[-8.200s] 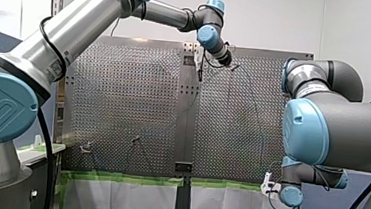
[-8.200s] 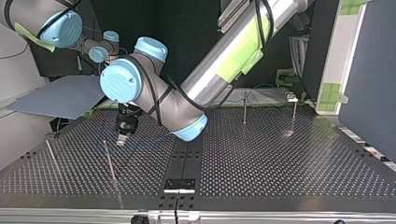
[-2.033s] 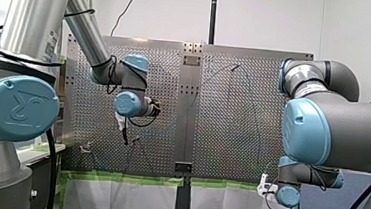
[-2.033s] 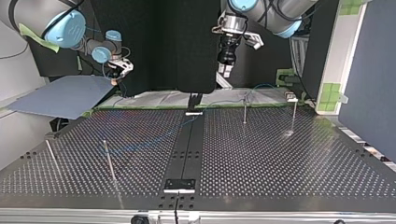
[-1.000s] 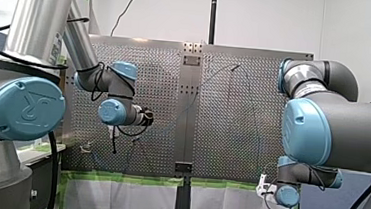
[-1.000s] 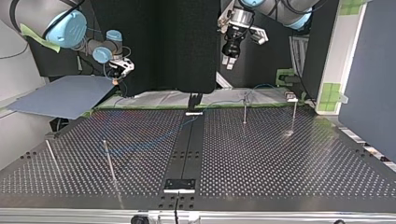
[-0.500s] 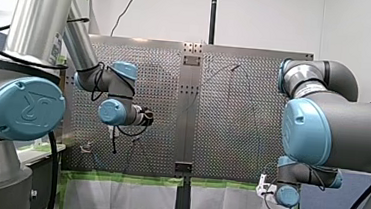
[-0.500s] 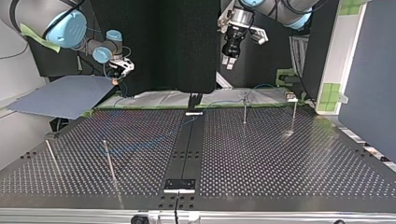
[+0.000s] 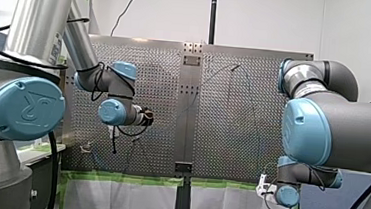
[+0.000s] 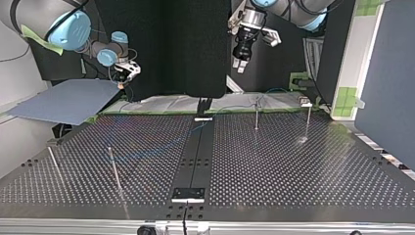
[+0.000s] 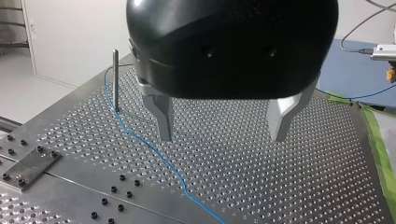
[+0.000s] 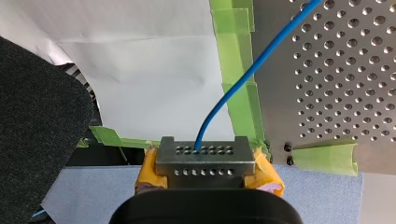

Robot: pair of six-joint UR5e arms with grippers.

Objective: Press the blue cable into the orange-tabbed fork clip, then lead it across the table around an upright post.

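One blue cable (image 12: 256, 64) in my right tool (image 12: 205, 164)

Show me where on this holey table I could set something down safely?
The widest bare stretch of table is at the top view's right, nearer the camera than the two posts there. The left half is busier: a blue cable trails across it beside a thin rod.

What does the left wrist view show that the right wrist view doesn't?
Only the left wrist view: my left pincer open above the table, and an upright post. Only the right wrist view: my right pincer shut on the blue cable, with green tape along the table's edge. Both: the blue cable and the perforated table.
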